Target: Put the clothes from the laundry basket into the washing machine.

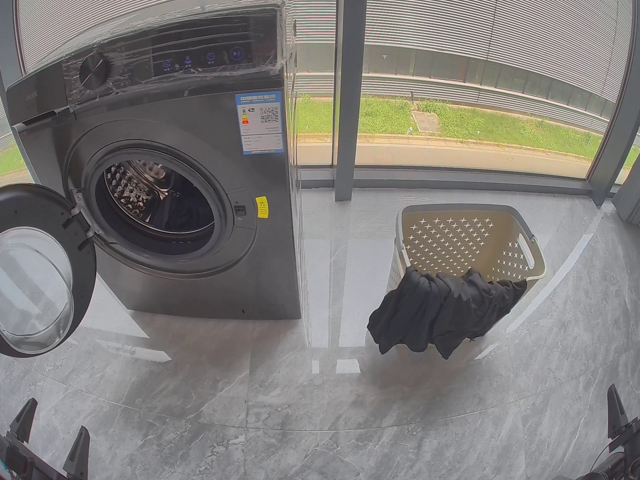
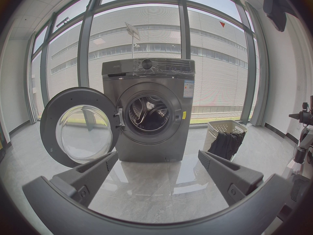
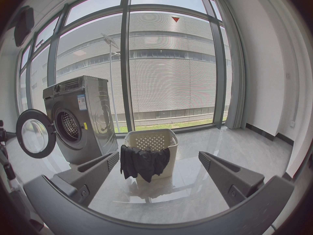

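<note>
A grey washing machine (image 1: 200,188) stands at the left with its round door (image 1: 37,281) swung wide open and dark cloth inside the drum (image 1: 160,201). To its right a cream laundry basket (image 1: 497,235) sits on the floor, and a black garment (image 1: 440,311) hangs over its near rim. My left gripper (image 2: 156,160) is open and held low, well short of the machine (image 2: 148,111). My right gripper (image 3: 158,162) is open too, low and facing the basket (image 3: 153,141) and the black garment (image 3: 143,162) from a distance. Its fingertips (image 1: 617,411) show at the lower right corner.
Polished grey marble floor (image 1: 320,401) lies open between me and both objects. Floor-to-ceiling windows (image 1: 467,68) with a grey pillar (image 1: 348,81) run behind the machine and basket. The open door juts out toward my left side.
</note>
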Controlling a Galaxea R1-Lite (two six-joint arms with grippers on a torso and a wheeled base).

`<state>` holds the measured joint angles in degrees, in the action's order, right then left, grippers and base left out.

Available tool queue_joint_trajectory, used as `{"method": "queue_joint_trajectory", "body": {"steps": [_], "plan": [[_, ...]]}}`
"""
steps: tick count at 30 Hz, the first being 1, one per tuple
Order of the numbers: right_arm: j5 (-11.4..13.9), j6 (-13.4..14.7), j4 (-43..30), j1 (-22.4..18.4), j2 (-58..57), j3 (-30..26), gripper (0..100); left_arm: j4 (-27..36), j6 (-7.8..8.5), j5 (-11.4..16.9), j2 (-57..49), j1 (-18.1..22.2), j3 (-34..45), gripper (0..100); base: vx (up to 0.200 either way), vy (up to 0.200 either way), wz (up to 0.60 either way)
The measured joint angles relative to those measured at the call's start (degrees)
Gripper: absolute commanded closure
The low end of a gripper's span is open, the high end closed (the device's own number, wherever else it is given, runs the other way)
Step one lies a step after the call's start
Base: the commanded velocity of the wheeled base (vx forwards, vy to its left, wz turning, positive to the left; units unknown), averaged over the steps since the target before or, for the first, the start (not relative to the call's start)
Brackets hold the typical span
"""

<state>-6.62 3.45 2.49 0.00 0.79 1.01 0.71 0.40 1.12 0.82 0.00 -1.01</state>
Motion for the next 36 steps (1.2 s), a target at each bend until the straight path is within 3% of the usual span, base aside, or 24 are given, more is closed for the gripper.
{"method": "queue_joint_trajectory", "body": {"steps": [4, 12, 26, 32, 36], "plan": [[0.3, -2.0, 0.3, 0.0, 0.0, 0.0, 0, 0.0, -0.05, 0.0, 0.0, 0.0, 0.0, 0, 0.0, 0.0, 0.0], [2.8, -0.1, -0.3, 0.1, 0.0, 0.0, 0, 0.0, -0.05, 0.1, 0.0, 0.0, 0.0, 0, 0.0, -0.1, 0.0], [2.8, -0.5, -0.6, 0.0, 0.1, 0.0, 0, 0.0, -0.07, 0.0, 0.0, 0.0, 0.0, 0, 0.0, -0.2, 0.0], [2.9, -0.6, -0.6, 0.0, 0.1, 0.0, 0, 0.1, -0.11, 0.1, 0.0, 0.0, 0.0, 0, 0.0, 0.0, 0.0], [2.9, -0.7, -0.6, 0.1, 0.1, 0.0, 0, 0.0, -0.16, 0.1, 0.1, 0.0, 0.0, 0, 0.2, 0.0, 0.0]]}}
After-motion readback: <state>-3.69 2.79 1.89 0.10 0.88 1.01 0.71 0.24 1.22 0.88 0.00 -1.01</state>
